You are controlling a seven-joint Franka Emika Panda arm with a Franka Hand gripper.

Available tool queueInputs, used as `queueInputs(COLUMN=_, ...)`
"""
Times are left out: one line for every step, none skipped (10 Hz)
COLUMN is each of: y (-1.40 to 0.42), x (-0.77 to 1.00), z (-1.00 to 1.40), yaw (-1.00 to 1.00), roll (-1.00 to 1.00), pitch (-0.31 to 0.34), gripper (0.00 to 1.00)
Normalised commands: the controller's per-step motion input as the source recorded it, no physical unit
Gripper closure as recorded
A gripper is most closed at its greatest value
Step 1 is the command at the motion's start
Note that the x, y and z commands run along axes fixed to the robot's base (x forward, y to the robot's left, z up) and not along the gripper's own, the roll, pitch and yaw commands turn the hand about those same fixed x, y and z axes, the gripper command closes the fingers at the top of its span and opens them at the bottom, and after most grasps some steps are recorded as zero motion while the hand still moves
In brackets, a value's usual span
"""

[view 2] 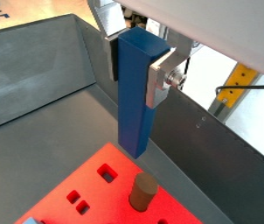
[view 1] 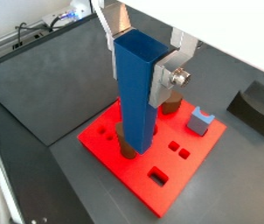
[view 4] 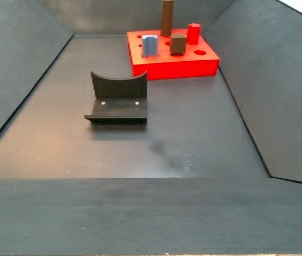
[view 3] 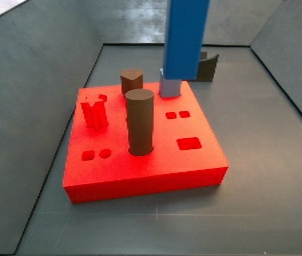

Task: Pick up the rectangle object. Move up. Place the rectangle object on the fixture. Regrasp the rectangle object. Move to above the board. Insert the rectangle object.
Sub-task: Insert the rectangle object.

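Clamped in our gripper (view 1: 146,54), the rectangle object (view 1: 138,101) hangs upright over the board (view 1: 122,171), apparently uninserted; fixture (view 1: 253,108) at three o'clock.

The robot shows only in both wrist views, and only as the tool (view 1: 144,54) at the end of the arm. Its two fingers are flat plates of silver-grey metal with straight edges. One finger (view 1: 170,74) has cut corners and carries a round silver screw head with a darker centre on its outer face; in a wrist view the same kind of screw sits on the finger (view 2: 160,77). The other finger (view 1: 114,24) is a plain plate with a slanted top. Behind the fingers is the white body of the tool. Thin dark cables hang beside the finger in a wrist view.
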Motion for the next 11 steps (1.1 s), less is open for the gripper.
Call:
queueInputs(y=0.0, x=1.0, z=-0.24, yaw=0.0, roll=0.04, pitch=0.0, gripper=1.0)
queueInputs(y=0.0, x=1.0, z=-0.29, yaw=0.0, roll=0.09, pitch=0.019, gripper=1.0)
queueInputs(y=0.07, x=1.0, z=-0.32, yaw=0.0, roll=0.18, pitch=0.09, gripper=1.0)
queueInputs(y=0.15, x=1.0, z=-0.32, yaw=0.0, roll=0.26, pitch=0.13, gripper=1.0)
queueInputs(y=0.18, x=1.0, z=-0.26, yaw=0.01, roll=0.27, pitch=0.123, gripper=1.0)
queueInputs(y=0.15, x=1.0, z=-0.2, yaw=0.0, roll=0.25, pitch=0.094, gripper=1.0)
queueInputs(y=0.12, x=1.0, z=-0.13, yaw=0.0, roll=0.22, pitch=0.057, gripper=1.0)
queueInputs(y=0.09, x=1.0, z=-0.1, yaw=0.0, roll=0.17, pitch=0.027, gripper=1.0)
queueInputs(y=0.12, x=1.0, z=-0.17, yaw=0.0, roll=0.08, pitch=0.0, gripper=1.0)
queueInputs(y=0.16, x=1.0, z=-0.19, yaw=0.0, roll=0.08, pitch=0.0, gripper=1.0)
queueInputs(y=0.08, x=1.0, z=-0.24, yaw=0.0, roll=0.18, pitch=0.004, gripper=1.0)
